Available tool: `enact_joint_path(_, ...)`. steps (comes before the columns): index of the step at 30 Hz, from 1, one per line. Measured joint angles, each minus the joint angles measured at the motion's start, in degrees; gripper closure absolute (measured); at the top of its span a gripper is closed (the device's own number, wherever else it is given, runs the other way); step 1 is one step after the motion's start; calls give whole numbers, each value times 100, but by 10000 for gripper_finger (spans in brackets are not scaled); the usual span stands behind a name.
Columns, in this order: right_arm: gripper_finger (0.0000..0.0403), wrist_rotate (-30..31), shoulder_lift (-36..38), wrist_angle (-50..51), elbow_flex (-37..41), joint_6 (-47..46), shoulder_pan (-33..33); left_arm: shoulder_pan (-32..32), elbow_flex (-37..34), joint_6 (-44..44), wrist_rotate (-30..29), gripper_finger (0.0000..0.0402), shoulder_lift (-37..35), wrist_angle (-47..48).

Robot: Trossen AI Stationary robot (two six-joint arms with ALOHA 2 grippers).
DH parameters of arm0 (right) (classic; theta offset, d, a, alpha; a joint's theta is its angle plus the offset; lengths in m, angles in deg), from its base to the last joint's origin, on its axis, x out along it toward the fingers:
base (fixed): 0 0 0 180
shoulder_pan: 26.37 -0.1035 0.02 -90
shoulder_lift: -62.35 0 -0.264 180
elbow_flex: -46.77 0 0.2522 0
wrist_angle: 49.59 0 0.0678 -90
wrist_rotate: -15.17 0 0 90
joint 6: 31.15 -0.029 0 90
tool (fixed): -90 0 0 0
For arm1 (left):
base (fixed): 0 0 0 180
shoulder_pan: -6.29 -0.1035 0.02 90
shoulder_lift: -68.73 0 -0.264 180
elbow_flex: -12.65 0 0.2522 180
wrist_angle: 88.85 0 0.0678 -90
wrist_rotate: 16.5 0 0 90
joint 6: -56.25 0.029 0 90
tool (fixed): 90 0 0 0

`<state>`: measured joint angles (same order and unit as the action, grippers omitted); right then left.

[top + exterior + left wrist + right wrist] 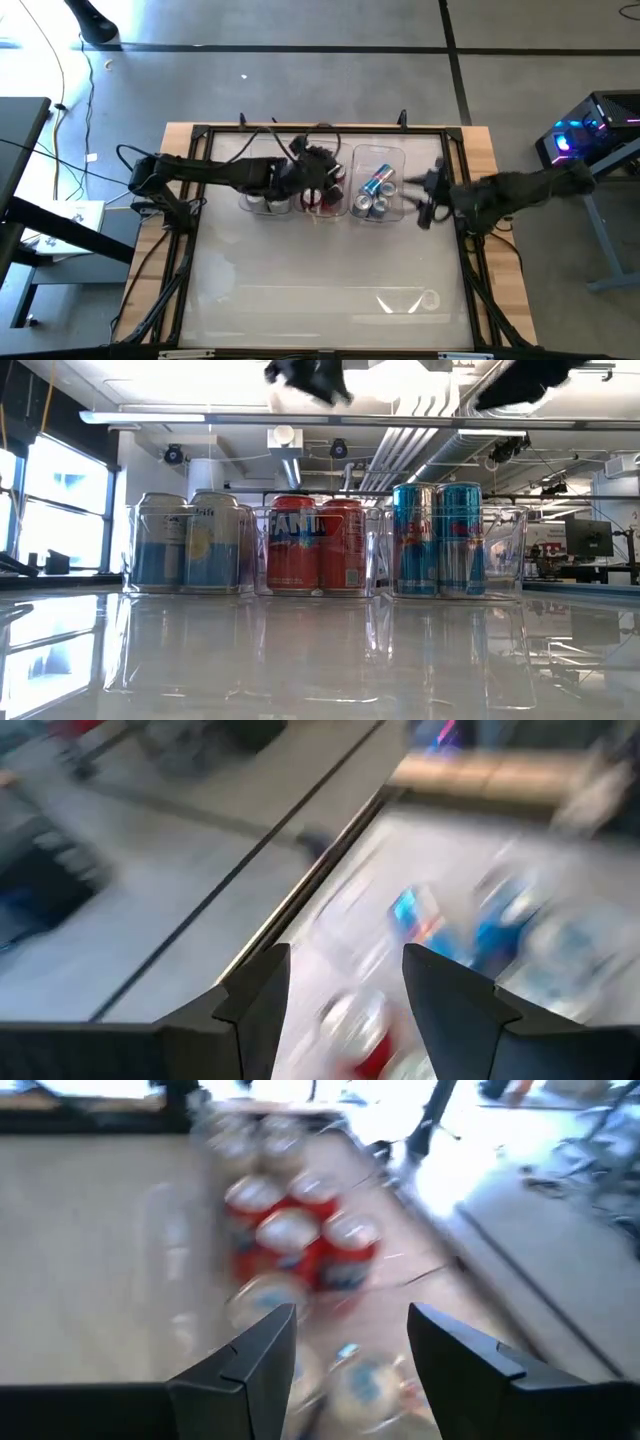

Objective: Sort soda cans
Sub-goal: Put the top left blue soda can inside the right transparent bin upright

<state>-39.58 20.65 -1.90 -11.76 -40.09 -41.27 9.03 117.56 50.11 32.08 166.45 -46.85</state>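
My left gripper point(318, 168) hovers empty, fingers apart, above the red soda cans point(318, 546) near the table's point(320, 290) far edge. My right gripper point(428, 193), also parted and empty, hangs beside the blue cans point(438, 540).

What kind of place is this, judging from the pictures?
Probably a robotics lab or workshop. The ceiling has exposed pipes, the floor is bare concrete, and a wooden table carries two robot arms working over clear bins of soda cans.

The high view looks straight down on the whole table point(320, 290) from far above. The low view sits at table-top height, facing level toward the bins point(322, 550) and the room behind. Each wrist view looks forward, close above the soda cans point(300, 1245), which all four views share.
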Motion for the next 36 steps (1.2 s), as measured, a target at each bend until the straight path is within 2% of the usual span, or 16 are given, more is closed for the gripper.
enact_joint_path(2, 215, -404, -162, 180, -446, 361, 675, 9, -203, -198, -418, 211, 6, 437)
enact_joint_path(5, 213, -1487, -608, 587, -1045, 684, 1875, 9, -698, -538, -906, 211, 1, 600)
enact_joint_path(10, 205, -3236, -1883, 1004, -1617, 791, 3751, 21, -1430, -895, -1256, 211, -97, 495)
enact_joint_path(12, 203, -3653, -2443, 1217, -1821, 797, 4320, 70, -1616, -976, -1349, 211, -147, 480)
enact_joint_path(16, 203, -4073, -3472, 1362, -2338, 730, 5135, 263, -1964, -1039, -1563, 211, -298, 506)
enact_joint_path(20, 203, -4552, -4426, 1790, -2901, 549, 5548, 498, -2227, -1255, -1633, 211, -421, 512)
enact_joint_path(23, 203, -4865, -5036, 2195, -3182, 530, 5617, 701, -2388, -1438, -1627, 211, -459, 542)
enact_joint_path(28, 203, -4898, -5542, 2581, -3286, 489, 5600, 1057, -2521, -1960, -1618, 211, -488, 523)
enact_joint_path(30, 203, -4797, -5610, 2693, -3220, 475, 5600, 1207, -2527, -2174, -1618, 211, -488, 523)
enact_joint_path(34, 203, -4113, -5608, 2783, -3073, 302, 5600, 1472, -2527, -2497, -1636, 211, -488, 476)
enact_joint_path(36, 203, -3980, -5608, 2674, -2955, 263, 5603, 1568, -2527, -2608, -1656, 211, -488, 477)
